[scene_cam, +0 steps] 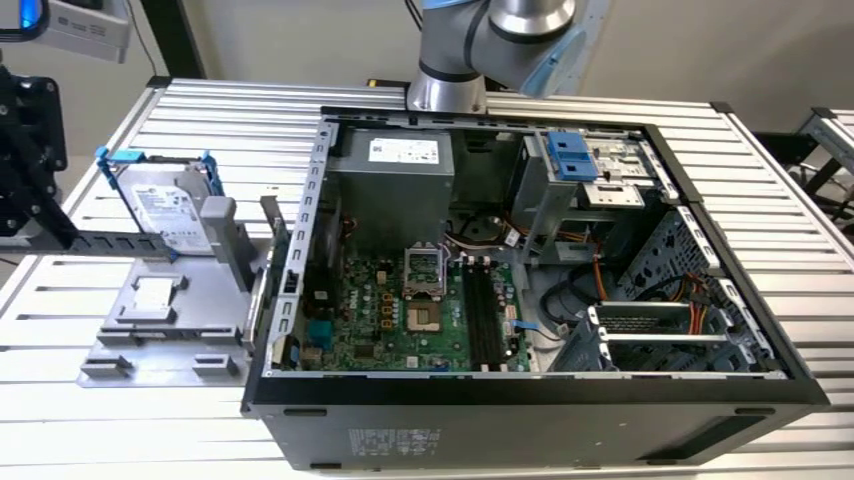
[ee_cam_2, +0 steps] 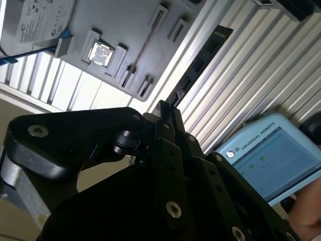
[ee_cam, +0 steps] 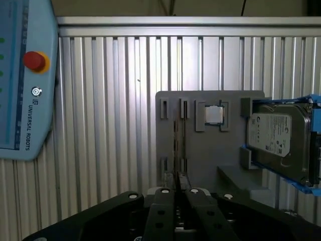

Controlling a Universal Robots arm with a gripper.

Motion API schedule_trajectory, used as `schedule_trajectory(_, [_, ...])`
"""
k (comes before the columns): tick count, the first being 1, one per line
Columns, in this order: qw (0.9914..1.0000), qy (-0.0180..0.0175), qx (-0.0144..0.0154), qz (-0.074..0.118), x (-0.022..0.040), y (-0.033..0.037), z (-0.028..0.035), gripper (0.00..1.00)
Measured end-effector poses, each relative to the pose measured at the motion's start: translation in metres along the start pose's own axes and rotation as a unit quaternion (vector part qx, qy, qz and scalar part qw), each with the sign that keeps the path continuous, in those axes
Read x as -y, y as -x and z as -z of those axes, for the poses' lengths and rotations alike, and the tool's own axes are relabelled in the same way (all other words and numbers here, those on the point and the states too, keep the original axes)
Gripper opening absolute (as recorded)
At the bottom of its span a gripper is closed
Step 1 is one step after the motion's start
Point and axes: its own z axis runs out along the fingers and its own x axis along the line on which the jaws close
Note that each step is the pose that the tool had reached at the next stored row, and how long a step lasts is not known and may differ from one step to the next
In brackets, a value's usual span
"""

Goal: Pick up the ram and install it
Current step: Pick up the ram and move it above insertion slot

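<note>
On grey holder (ee_cam: 205, 155) | ram (ee_cam: 176, 143) on edge | hand (ee_cam: 176, 175) closed on another ram

Computer case (scene_cam: 534, 432), grey tray (scene_cam: 187, 335) on table (scene_cam: 120, 415)

Ram (ee_cam: 176, 145), seemingly edge-up in grey tray (ee_cam: 200, 160)

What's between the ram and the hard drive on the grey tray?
A small square silver chip sits between the ram and the hard drive, in the first wrist view.
</note>
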Motion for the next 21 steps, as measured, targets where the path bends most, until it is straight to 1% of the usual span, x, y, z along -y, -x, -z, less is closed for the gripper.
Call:
schedule_trajectory(5, [1.0, 0.0012, 0.0, 0.0, 0.0192, 0.0004, 0.0004, 0.0])
schedule_trajectory(15, [0.99999, 0.0046, -0.0001, 0.0, 0.0606, 0.0014, 0.0011, 0.0])
schedule_trajectory(19, [0.99998, 0.0052, -0.0001, 0.002, 0.0768, 0.0017, 0.0015, 0.0])
schedule_trajectory(21, [0.99998, 0.0052, 0.0, 0.005, 0.0831, 0.0019, 0.0015, 0.0])
